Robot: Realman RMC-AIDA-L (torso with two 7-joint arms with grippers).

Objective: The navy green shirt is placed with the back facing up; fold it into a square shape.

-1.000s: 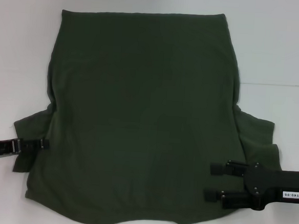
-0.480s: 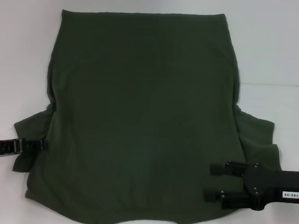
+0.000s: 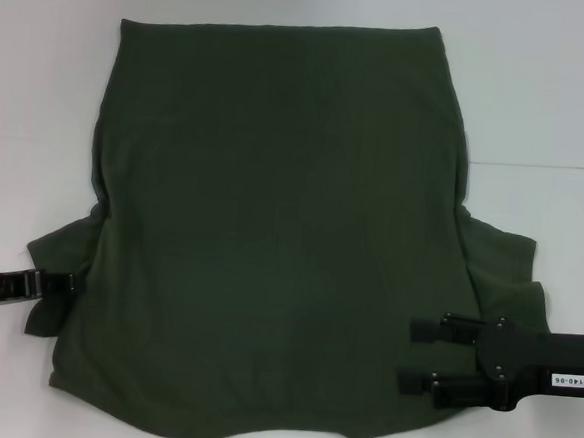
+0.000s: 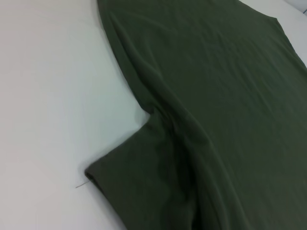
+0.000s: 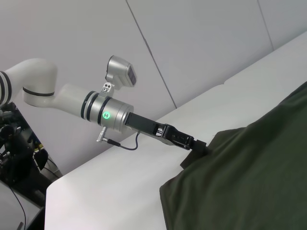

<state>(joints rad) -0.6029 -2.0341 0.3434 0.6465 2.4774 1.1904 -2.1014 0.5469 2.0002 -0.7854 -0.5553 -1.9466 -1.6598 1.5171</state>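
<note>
You're barely starting: the navy green shirt [image 3: 276, 228] is lying spread flat, unfolded. Your left gripper [image 3: 67, 283] is still closing on its sleeve; your right gripper [image 3: 413, 356] is hovering open above the opposite shoulder.

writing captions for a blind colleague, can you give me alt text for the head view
A navy green shirt lies spread flat on a white table, filling most of the view. The left gripper sits at the shirt's left sleeve edge, and the right gripper, fingers open, hovers over the fabric near the right sleeve.
</note>
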